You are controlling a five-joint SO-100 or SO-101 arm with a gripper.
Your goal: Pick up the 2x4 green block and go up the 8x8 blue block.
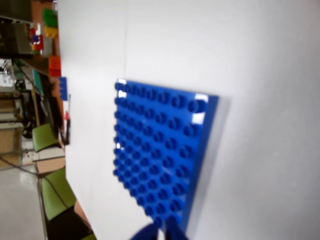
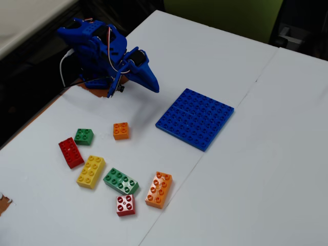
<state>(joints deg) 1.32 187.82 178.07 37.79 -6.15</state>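
Observation:
The 2x4 green block lies flat on the white table near the front, between a yellow brick and an orange brick; the wrist view does not show it. The 8x8 blue block lies flat at the table's middle and fills the centre of the wrist view. The blue arm is folded at the back left. Its gripper points down toward the baseplate's near-left corner, above the table, far from the green block. The jaws look shut with nothing between them; only their tips show at the wrist view's bottom edge.
Loose bricks lie at the front left: small green, red, yellow, small orange, long orange, small red. The table's left edge drops off beside the arm's base.

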